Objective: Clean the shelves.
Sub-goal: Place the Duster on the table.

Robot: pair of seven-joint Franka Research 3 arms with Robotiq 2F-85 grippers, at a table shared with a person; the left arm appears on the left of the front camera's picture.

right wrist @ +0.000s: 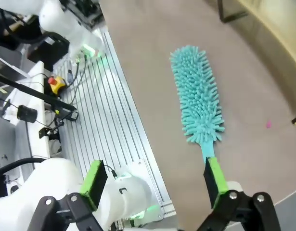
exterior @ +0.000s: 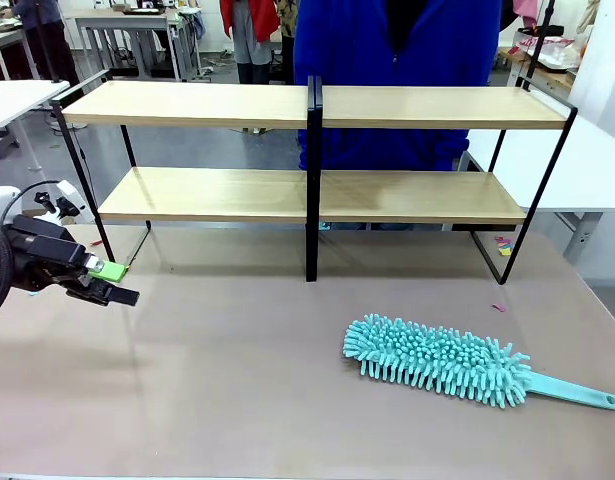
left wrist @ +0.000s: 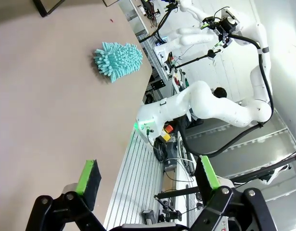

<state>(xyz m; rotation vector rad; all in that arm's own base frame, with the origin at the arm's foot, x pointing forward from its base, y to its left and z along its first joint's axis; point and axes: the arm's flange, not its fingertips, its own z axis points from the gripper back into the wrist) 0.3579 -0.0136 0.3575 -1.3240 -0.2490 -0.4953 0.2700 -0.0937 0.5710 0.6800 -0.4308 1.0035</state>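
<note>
The shelves [exterior: 207, 105] stand across the back of the brown table, two pale boards in a black frame with a centre post [exterior: 313, 180]; both boards look bare. A teal fluffy duster [exterior: 437, 360] lies flat at the front right, its handle [exterior: 577, 392] pointing right. My left gripper [exterior: 102, 275] hangs open at the far left, well above the table, with nothing between its pads; in its wrist view [left wrist: 148, 180] the duster [left wrist: 118, 60] lies far off. My right gripper [right wrist: 155, 183] is open and empty above the duster [right wrist: 196, 94], near its handle end.
A person in a blue top [exterior: 387, 40] stands right behind the shelves. White side tables [exterior: 547, 170] flank the brown table [exterior: 237, 400]. Small coloured scraps [exterior: 503, 245] lie by the shelves' right foot. The table's near edge meets a ribbed metal base [right wrist: 114, 120].
</note>
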